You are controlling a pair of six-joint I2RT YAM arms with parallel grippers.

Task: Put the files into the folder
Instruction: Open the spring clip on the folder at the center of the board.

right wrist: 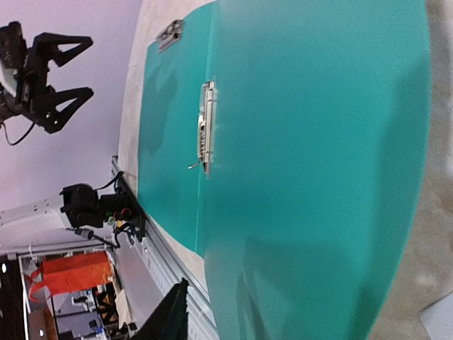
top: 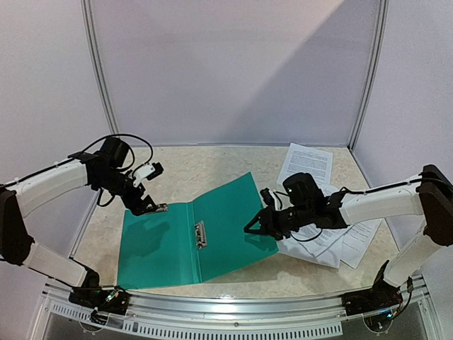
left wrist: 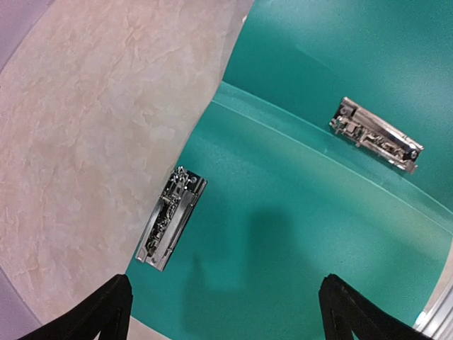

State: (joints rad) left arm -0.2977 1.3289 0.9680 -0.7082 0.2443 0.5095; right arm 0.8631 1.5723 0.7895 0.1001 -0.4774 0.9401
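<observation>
- Count: one folder, two metal clips, two claws. The files are several loose sheets. I can't get an exact number because they overlap.
- Files split: a lone sheet lies at the far right of the tabletop. The rest sit in a fanned pile under my right arm, just right of the folder. No sheet is on the folder.
- Folder is open, inside face up, centre-left on the tabletop. The spread's long axis runs left to right. The spine fold runs near to far, leaning a little left at the far end.
- Left cover lies flat. Right cover is skewed, with its far corner pointing toward the lone sheet, and its surface looks bowed in my right wrist view.
- Look: teal-green plastic, matte, faint sheen. The spine clip lies along the fold, and the edge clip sits at the far end of the left cover.
- Sheets: white with dense black print, each smaller than a cover.
- My left claw has its fingers spread wide and grips nothing. It hangs over the left cover's far end, with the edge clip just below it.
- My right claw is at the right cover's outer edge. Only one finger shows in my wrist view, so I can't tell whether it's parted or pinching the cover.
</observation>
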